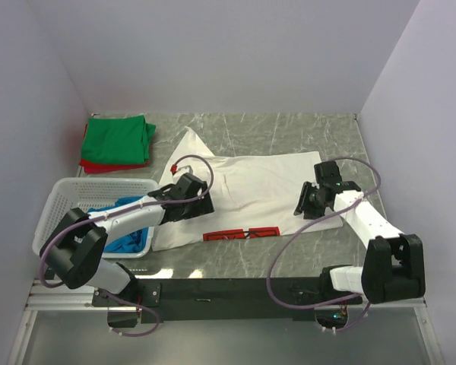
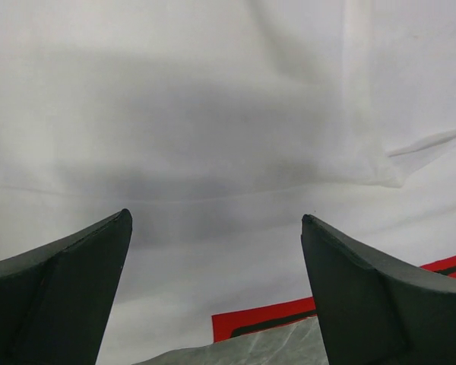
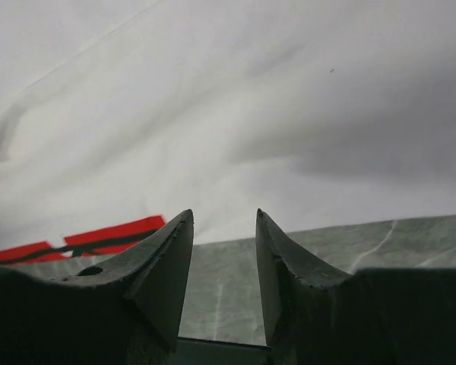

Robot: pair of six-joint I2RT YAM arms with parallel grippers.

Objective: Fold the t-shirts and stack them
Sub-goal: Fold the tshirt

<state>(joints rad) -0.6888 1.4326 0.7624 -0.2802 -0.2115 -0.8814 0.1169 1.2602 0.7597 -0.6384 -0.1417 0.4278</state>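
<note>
your left gripper point(image 2: 216, 217) wide, right gripper point(image 3: 224, 213) narrow, both empty at one white shirt point(image 1: 266, 182). one each: green shirt point(image 1: 118, 141), red shirt point(image 1: 99, 166), blue shirt point(image 1: 125, 243), basket point(image 1: 68, 186).

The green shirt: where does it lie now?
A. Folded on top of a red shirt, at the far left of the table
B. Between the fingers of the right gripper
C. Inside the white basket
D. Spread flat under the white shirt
A: the green shirt lies folded on a red shirt, whose edge shows under it, beyond the basket.
</note>
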